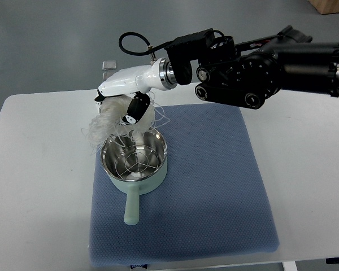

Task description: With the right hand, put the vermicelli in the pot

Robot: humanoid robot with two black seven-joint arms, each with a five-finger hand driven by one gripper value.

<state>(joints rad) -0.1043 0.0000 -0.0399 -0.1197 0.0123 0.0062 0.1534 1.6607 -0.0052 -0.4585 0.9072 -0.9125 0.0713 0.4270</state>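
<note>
A pale green pot (137,182) with a steel inside and a wire rack stands on the blue mat, its handle pointing toward the near edge. My right hand (123,107) reaches in from the right and hovers just above the pot's far left rim. It is shut on a bundle of white vermicelli (103,125), whose loose strands hang down over the rim and partly into the pot. The fingertips are partly hidden by the noodles.
The blue mat (214,186) covers the middle of the white table (34,169). A small grey object (110,65) lies on the floor beyond the table's far edge. The black right arm (271,68) spans the upper right.
</note>
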